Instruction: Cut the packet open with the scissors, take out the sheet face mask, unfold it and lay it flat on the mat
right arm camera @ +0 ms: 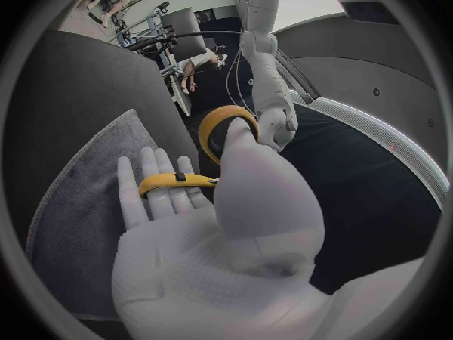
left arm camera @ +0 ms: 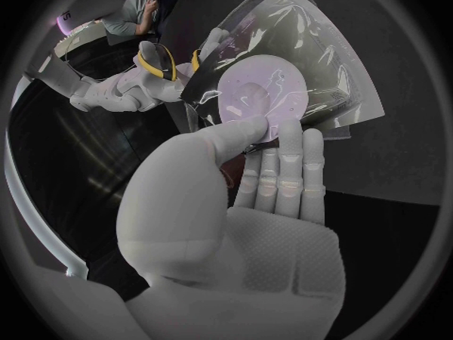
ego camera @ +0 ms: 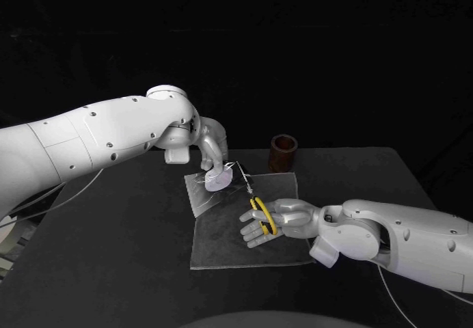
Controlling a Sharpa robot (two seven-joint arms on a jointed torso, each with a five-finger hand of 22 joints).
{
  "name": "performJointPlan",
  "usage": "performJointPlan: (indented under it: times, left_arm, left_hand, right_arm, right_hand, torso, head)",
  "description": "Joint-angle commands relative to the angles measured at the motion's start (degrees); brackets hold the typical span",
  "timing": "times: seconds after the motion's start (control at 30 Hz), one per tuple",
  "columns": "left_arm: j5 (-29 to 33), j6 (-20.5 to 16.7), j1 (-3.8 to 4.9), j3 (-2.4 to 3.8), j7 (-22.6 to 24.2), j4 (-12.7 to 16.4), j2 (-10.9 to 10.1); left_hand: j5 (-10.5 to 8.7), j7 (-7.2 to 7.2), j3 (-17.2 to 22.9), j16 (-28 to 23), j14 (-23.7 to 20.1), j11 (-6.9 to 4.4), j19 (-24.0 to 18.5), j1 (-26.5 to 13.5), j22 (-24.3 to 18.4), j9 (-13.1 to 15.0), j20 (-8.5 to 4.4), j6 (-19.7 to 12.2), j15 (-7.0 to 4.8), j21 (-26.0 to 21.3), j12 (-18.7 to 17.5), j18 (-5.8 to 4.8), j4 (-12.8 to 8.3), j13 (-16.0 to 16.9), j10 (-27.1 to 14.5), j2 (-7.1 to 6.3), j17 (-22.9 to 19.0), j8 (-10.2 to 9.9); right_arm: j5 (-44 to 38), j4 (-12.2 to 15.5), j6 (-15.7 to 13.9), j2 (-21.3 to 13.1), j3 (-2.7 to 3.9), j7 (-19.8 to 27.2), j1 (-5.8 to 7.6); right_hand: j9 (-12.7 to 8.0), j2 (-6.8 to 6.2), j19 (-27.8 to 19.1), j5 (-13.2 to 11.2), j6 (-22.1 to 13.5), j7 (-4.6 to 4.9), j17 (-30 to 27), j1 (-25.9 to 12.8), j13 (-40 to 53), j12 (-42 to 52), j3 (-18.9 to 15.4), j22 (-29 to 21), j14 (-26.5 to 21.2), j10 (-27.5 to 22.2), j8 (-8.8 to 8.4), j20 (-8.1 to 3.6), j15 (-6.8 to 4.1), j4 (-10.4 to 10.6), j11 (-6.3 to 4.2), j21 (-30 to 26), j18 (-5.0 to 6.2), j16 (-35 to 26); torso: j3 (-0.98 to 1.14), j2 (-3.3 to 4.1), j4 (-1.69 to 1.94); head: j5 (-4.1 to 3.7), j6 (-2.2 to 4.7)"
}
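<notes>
Your robot's left hand (ego camera: 211, 152) hangs above the far end of the grey mat (ego camera: 229, 247). It pinches the clear packet (ego camera: 221, 180) between thumb and fingertips (a pale round shape (left arm camera: 257, 98) shows through the film). The right hand (ego camera: 274, 224) lies over the mat's middle, its thumb and fingers threaded through the yellow loops of the scissors (ego camera: 260, 210), with the blades pointing at the packet's edge. You cannot tell whether they touch it. A brown cylinder (ego camera: 283, 152) stands on the black table (ego camera: 109, 273) beyond the mat.
</notes>
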Motion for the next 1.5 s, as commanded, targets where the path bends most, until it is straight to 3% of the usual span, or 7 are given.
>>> performJointPlan:
  times: [0.03,0.3,0.57,0.97,1.07,1.27,1.5]
  left_arm:
    - [0.59,0.59,-0.06,0.01,0.73,0.21,0.06]
    - [0.65,0.57,-0.07,0.01,0.76,0.54,0.11]
    - [0.68,0.47,-0.08,0.01,0.87,0.81,0.19]
    - [0.83,0.56,-0.11,0.01,0.9,0.97,0.32]
    - [0.82,0.58,-0.11,0.01,0.92,1.08,0.27]
    - [0.73,0.53,-0.11,0.01,0.97,1.24,0.28]
    - [0.12,0.52,-0.11,0.02,1.22,1.46,0.36]
  left_hand:
    - [0.13,-0.06,0.31,0.37,-0.07,-2.05,0.27,0.17,0.07,0.16,-0.15,0.49,-0.35,0.28,0.27,0.71,-0.04,3.09,5.5,0.62,-0.04,0.14]
    - [0.13,-0.07,0.34,0.38,-0.07,-2.06,0.27,0.15,0.07,0.2,-0.16,0.49,-0.35,0.3,0.3,0.71,-0.05,3.11,5.5,0.62,-0.06,0.14]
    - [0.13,-0.07,0.34,0.38,-0.07,-2.06,0.27,0.15,0.07,0.2,-0.16,0.49,-0.35,0.3,0.3,0.71,-0.05,3.11,5.5,0.62,-0.06,0.14]
    - [0.13,-0.07,0.34,0.38,-0.07,-2.06,0.27,0.15,0.07,0.2,-0.16,0.49,-0.35,0.3,0.3,0.71,-0.05,3.11,5.5,0.62,-0.06,0.14]
    - [0.13,-0.07,0.34,0.38,-0.07,-2.06,0.27,0.15,0.07,0.2,-0.16,0.49,-0.35,0.3,0.3,0.71,-0.05,3.11,5.5,0.62,-0.06,0.14]
    - [0.13,-0.07,0.34,0.38,-0.07,-2.06,0.27,0.15,0.07,0.2,-0.16,0.49,-0.35,0.3,0.3,0.71,-0.05,3.11,5.5,0.62,-0.06,0.14]
    - [0.13,-0.08,0.46,0.44,-0.06,-2.06,0.27,0.08,0.07,0.34,-0.19,0.49,-0.37,0.38,0.39,0.7,-0.13,3.17,5.46,0.61,-0.15,0.12]
  right_arm:
    - [0.62,0.07,0.04,-0.18,0.15,0.45,0.13]
    - [0.63,0.01,0.25,-0.12,0.15,0.18,0.13]
    - [0.57,-0.41,-1.69,0.0,0.15,-0.23,0.13]
    - [0.34,-0.78,-4.4,0.1,0.15,-0.23,0.13]
    - [0.31,-0.86,-5.29,0.03,0.15,-0.22,0.13]
    - [-0.06,-1.0,-6.46,-0.01,0.15,-0.65,0.13]
    - [-0.78,-1.09,-8.4,-0.19,0.15,-1.48,0.13]
  right_hand:
    - [0.06,-0.73,-0.79,-0.18,-2.47,8.6,0.09,-0.05,0.05,0.31,0.47,-0.1,-2.0,-0.41,0.26,-0.31,1.57,0.02,0.08,-0.19,-0.84,0.37]
    - [0.63,0.07,0.33,-0.21,-1.96,8.6,0.81,-0.31,0.2,1.43,1.31,0.14,-0.67,0.1,2.03,-0.34,1.36,-0.09,-0.05,0.17,-0.65,2.25]
    - [1.0,4.33,11.28,-0.22,3.3,8.4,2.41,2.54,0.47,5.77,0.9,1.78,6.25,6.28,5.47,-0.43,-0.49,-0.85,-1.25,3.33,1.26,7.7]
    - [-0.54,7.73,14.44,-0.2,9.6,7.68,2.39,5.53,0.06,7.8,-2.8,2.11,12.85,12.7,6.04,-0.43,-2.34,-1.4,-2.58,5.28,3.1,9.86]
    - [-1.19,9.2,15.75,-0.17,12.57,6.81,2.54,6.69,0.2,8.15,-4.14,2.22,16.07,15.87,5.89,-0.53,-3.28,-1.74,-3.6,6.06,3.8,10.41]
    - [-1.76,10.3,17.4,-0.2,14.86,5.98,2.9,7.51,0.26,7.95,-5.61,2.4,18.52,18.35,5.43,-0.9,-4.03,-2.0,-4.33,6.99,4.04,10.41]
    - [-1.83,12.06,20.63,-0.15,18.98,4.32,4.14,8.83,0.74,8.03,-7.76,2.81,23.02,23.12,5.1,-2.22,-5.58,-2.44,-6.07,8.77,4.15,10.9]
  torso:
    - [0.0,0.0,-0.03]
    - [0.05,-0.01,0.04]
    - [-0.01,-0.01,0.0]
    - [0.0,0.01,-0.02]
    - [0.05,0.0,0.0]
    - [0.06,-0.02,-0.05]
    - [0.04,-0.01,-0.05]
  head:
    - [0.1,-0.01]
    - [0.22,0.06]
    - [0.36,-0.23]
    - [0.49,-0.49]
    - [0.46,-0.59]
    - [0.54,-0.8]
    - [0.55,-1.12]
